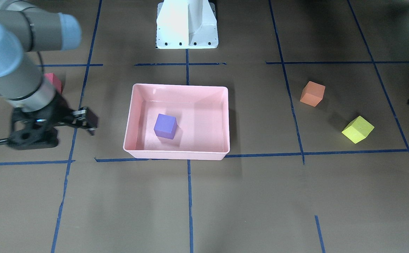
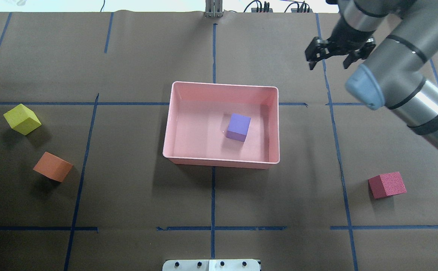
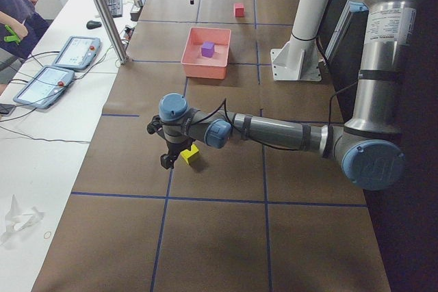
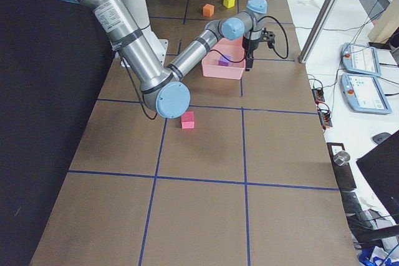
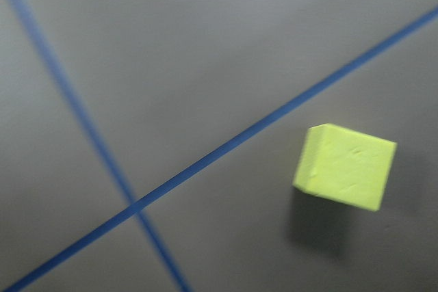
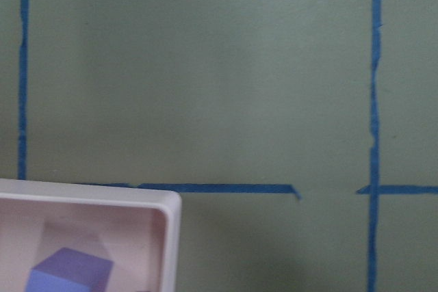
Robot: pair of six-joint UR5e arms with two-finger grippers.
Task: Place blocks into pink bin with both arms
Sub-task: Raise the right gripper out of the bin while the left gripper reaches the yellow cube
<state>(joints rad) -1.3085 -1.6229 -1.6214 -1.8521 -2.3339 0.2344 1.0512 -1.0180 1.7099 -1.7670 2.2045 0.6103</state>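
Near left tool (image 3: 167, 162) lies the yellow-green block (image 3: 190, 154).

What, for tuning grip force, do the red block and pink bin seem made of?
Red block: probably foam, matte; its faces look porous and speckled. Pink bin: apparently plastic, smooth, faintly glossy; thin moulded rim, floor mirroring the purple block.
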